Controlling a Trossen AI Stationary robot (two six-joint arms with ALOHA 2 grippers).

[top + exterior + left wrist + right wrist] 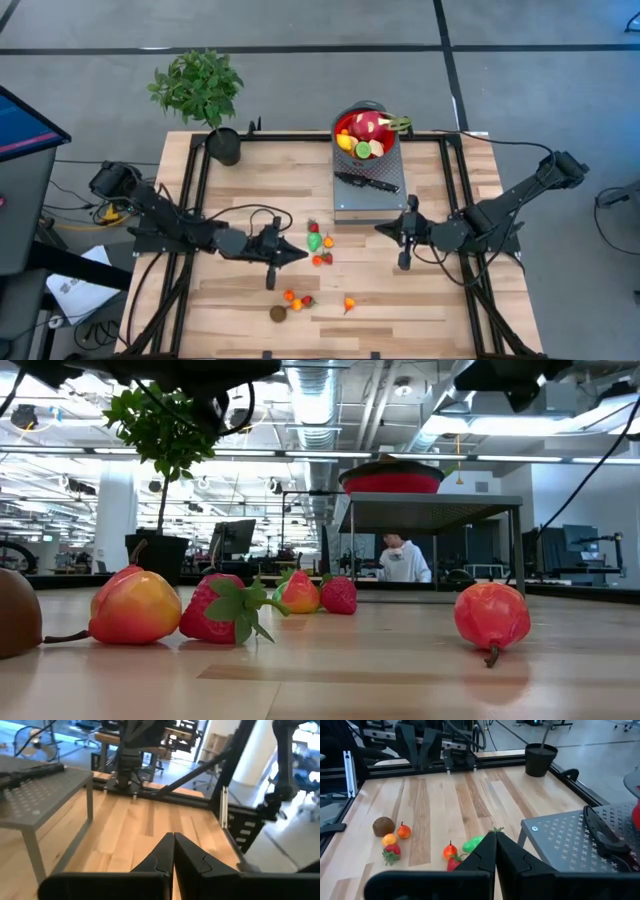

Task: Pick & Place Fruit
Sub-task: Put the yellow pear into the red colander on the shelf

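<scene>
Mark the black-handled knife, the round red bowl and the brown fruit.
Black-handled knife [366, 182]: high view, on its handle.
Round red bowl [343, 124]: high view, on its rim.
Brown fruit [278, 313]: high view, on its middle.

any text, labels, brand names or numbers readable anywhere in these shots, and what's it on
None can be read in any view.
The monitor at the table's left edge shows only colour, no legible writing.
The white paper on the floor under the left arm has dark marks too small to read.
The screens in the room behind the table are too blurred to read.
The grey stand bears only a pattern of small crosses, not text.
</scene>
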